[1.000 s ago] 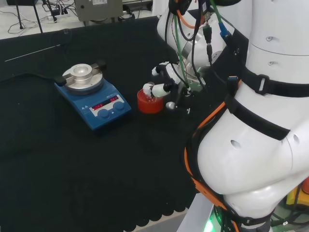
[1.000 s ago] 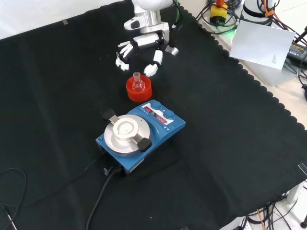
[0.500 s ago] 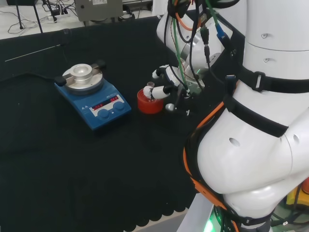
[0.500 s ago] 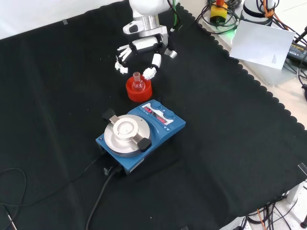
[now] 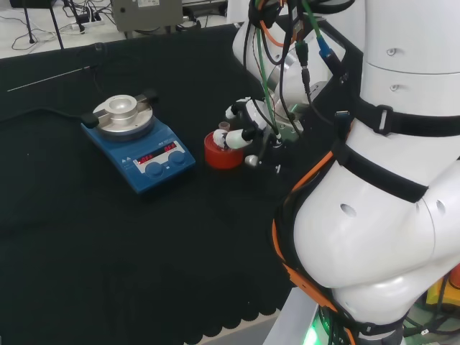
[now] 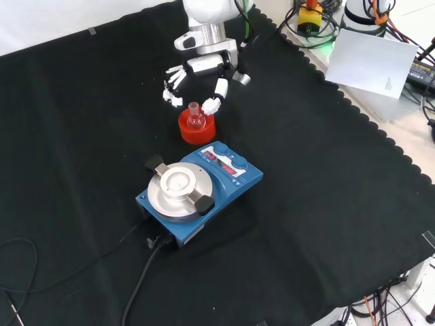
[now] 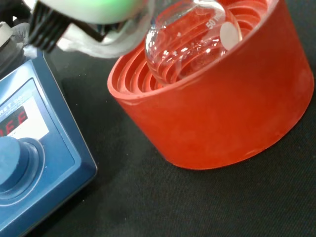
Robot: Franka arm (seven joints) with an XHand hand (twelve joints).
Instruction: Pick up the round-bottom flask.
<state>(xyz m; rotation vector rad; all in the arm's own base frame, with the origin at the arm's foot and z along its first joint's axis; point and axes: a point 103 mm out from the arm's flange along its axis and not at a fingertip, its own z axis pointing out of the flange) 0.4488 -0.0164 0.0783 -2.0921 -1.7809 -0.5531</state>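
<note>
The round-bottom flask (image 6: 195, 117) is seated upright in the red ribbed stand (image 6: 196, 128), just beside the blue hotplate (image 6: 198, 189). The hand (image 6: 197, 70) is held at the stand's far side, fingers spread and relaxed, nothing grasped.

Clear round-bottom flask (image 6: 196, 119) upright in red stand (image 6: 197, 130)

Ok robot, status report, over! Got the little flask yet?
Hand open, fingers spread beside flask's neck, no grasp yet. Round-bottom flask upright in red ribbed stand. Blue stirrer plate close by, not blocking.
</note>
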